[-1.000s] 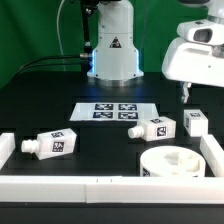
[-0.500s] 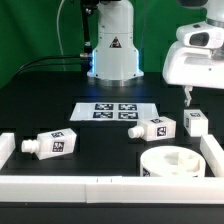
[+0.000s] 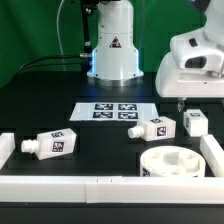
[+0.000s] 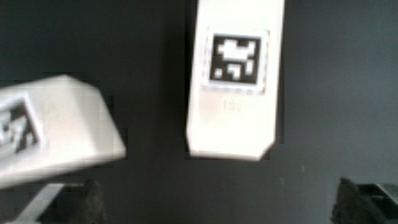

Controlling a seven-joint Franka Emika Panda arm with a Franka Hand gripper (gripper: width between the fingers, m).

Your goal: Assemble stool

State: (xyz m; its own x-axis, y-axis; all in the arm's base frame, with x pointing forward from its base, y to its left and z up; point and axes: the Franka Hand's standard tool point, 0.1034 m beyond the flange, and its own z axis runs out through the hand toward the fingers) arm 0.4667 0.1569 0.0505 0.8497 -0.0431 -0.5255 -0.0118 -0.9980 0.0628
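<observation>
gripper (image 4: 215,202) was seen spread wide, nothing pinched; arm (image 3: 195,62) was hung over the bench (image 3: 50,105), pointed down at a stool leg (image 4: 237,85)

Wrist view blurred; leg (image 4: 45,130) cut by edge.

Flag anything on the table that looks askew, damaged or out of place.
Nothing stands out. In the exterior view the left leg, middle leg and right leg lie loose at differing angles, and the seat lies flat, as unassembled parts would. No damage or spill shows.
</observation>
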